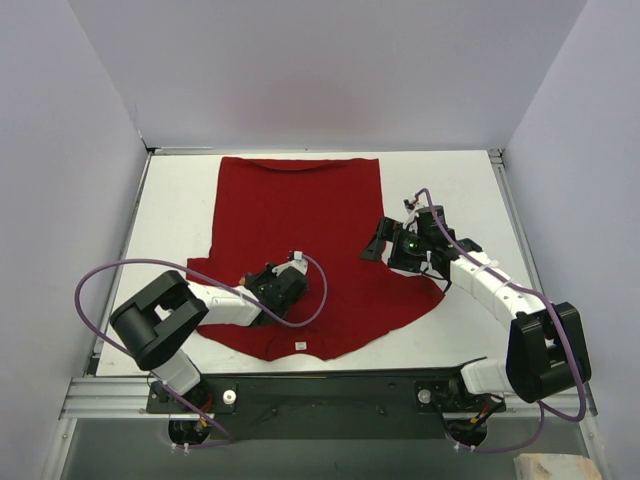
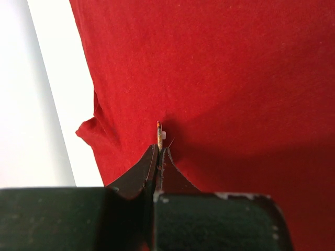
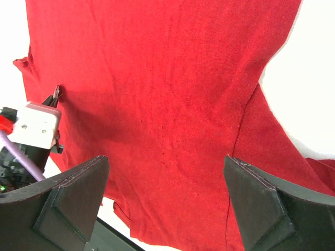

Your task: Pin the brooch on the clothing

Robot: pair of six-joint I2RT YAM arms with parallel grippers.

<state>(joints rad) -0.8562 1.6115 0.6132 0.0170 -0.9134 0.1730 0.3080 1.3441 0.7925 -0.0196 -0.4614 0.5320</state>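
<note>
The brooch (image 2: 159, 135) stands edge-on in the tips of the left claw (image 2: 158, 152), which is clamped tight on it, right at the red T-shirt (image 2: 235, 78) spread on the tabletop (image 1: 170, 210). Whether its pin has pierced the fabric cannot be told, so I judge the pinning unfinished. The right claw (image 3: 167, 183) gapes wide and empty above the shirt.
</note>
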